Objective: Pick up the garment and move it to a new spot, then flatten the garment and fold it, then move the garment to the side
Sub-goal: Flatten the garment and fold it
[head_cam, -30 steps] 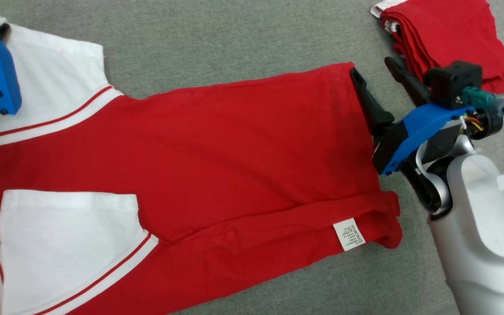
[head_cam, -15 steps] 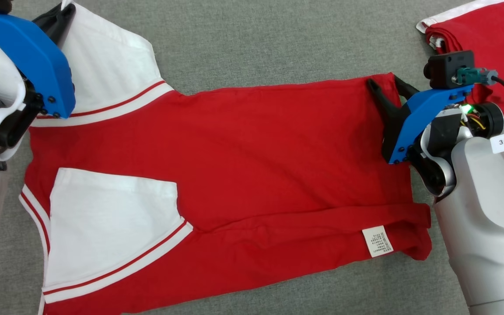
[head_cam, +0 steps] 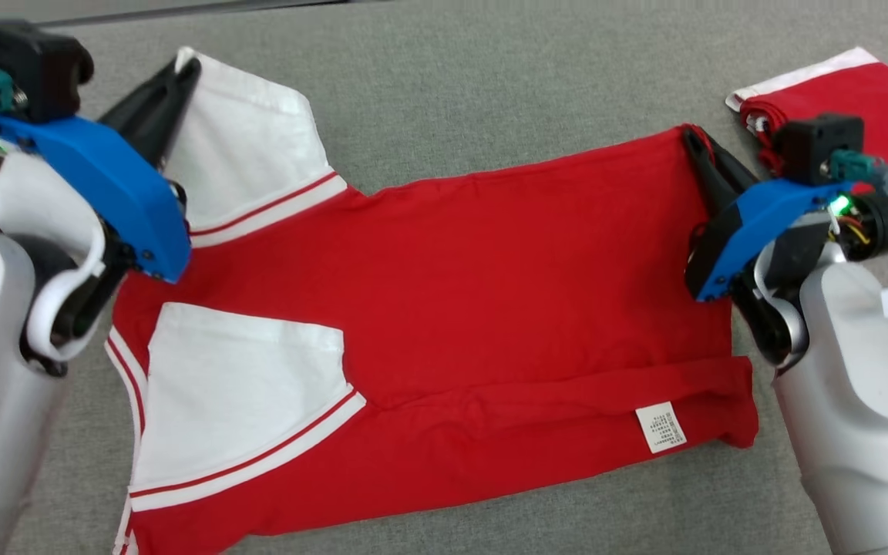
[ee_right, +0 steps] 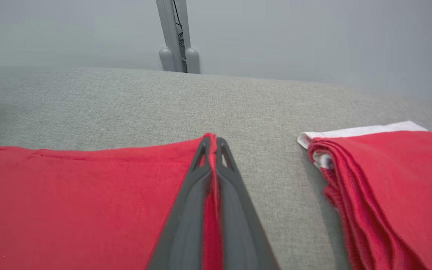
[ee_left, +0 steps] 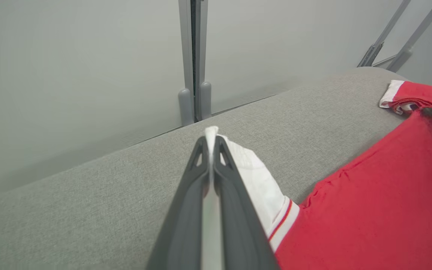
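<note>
Flat on the grey tabletop [head_cam: 490, 85] except for its lifted far edge, red shirt [head_cam: 506, 293] with white sleeves, long axis running left to right: collar end at the left, hem at the right. Near long edge already turned in, care label [head_cam: 660, 426] showing on that flap, near sleeve [head_cam: 236, 393] folded over the chest.

Pinched tight on the tip of the far sleeve [head_cam: 251, 154], left gripper [head_cam: 184, 68], white cloth sandwiched between its fingers [ee_left: 186, 210]. Closed on the far hem corner, right gripper [head_cam: 694, 140], a red fold caught between the jaws.

Both grips therefore on the far long edge, one at each end, with the shirt body lying toward the robot from both. Likely next: drawing that edge nearward over the middle, arms level to keep it parallel to the long axis. Just beyond the right gripper, a folded red pile [head_cam: 876, 100], apart from the shirt and worth avoiding.
</note>
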Available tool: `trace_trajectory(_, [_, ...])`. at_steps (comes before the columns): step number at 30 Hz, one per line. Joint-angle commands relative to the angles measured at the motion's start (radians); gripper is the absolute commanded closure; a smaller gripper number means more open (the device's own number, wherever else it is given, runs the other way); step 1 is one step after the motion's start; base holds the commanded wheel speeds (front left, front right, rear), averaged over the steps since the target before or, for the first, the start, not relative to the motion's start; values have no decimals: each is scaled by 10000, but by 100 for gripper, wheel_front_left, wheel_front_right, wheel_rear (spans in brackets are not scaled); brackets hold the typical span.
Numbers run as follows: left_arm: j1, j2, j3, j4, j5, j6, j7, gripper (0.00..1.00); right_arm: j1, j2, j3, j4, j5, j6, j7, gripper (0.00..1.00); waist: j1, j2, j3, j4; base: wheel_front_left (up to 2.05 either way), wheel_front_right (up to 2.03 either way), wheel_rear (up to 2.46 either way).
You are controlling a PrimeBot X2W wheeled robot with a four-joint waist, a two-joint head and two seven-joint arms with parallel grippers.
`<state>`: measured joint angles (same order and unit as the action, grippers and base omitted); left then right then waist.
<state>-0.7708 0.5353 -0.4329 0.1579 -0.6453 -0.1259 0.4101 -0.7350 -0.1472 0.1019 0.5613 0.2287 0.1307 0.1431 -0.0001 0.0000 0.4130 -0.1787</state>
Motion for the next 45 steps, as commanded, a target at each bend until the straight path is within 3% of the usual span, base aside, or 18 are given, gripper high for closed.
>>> trace_trajectory(1, [511,61,-99,-333,-207,-76,-340,100,497,-135,-15,-135,-18,1,-309,100,1,0,-292,24,0,0,0])
trace_trajectory(6, [2287,232,-158,-1093,-553,-5,-1179,100,1875,-202,-196,-678,100,1,-978,100,1,0,-1063,296,0,0,0])
trace_trajectory(12, [4562,214,20,-1696,-912,468,-2173,100,3740,-122,-899,-1532,-74,1,-1404,100,1,0,-1884,601,0,0,0])
trace_trajectory(18, [6314,-35,168,-1661,-1262,789,-3108,100,5079,261,-1474,-2264,-461,1,-1524,100,1,0,-2303,737,0,0,0])
trace_trajectory(23, [7137,-235,74,-1415,-1367,793,-3595,100,5649,510,-1796,-2442,-785,1,-1732,98,1,0,-2388,797,0,0,0])
trace_trajectory(24, [7284,-285,39,-1328,-1368,804,-3707,100,5759,570,-1882,-2449,-860,-1,-1788,86,1,0,-2402,816,0,0,0])
trace_trajectory(25, [7421,-361,19,-1215,-1411,827,-3814,100,5852,623,-1998,-2467,-910,1,-1896,67,1,0,-2416,833,0,0,0])
trace_trajectory(26, [7520,-442,18,-1087,-1444,817,-3948,94,5945,676,-2076,-2475,-962,-1,-1977,0,1,0,-2431,850,0,0,0])
trace_trajectory(27, [7610,-506,23,-927,-1432,817,-4103,53,6057,740,-2192,-2469,-987,-1,-2075,0,1,0,-2447,864,0,0,0])
trace_trajectory(28, [7677,-584,39,-757,-1398,863,-4268,0,6160,785,-2280,-2439,-999,1,-2149,0,1,0,-2465,876,0,0,0])
trace_trajectory(37, [7875,-1296,1085,-58,-1532,1419,-6285,0,6608,965,-2986,-2553,-1047,1,-2649,0,1,0,-2626,832,0,0,0])
trace_trajectory(45, [7485,-1814,1612,-354,-611,2027,-6720,0,6020,970,-2807,-2078,-742,1,-2384,0,1,0,-2706,947,0,0,0])
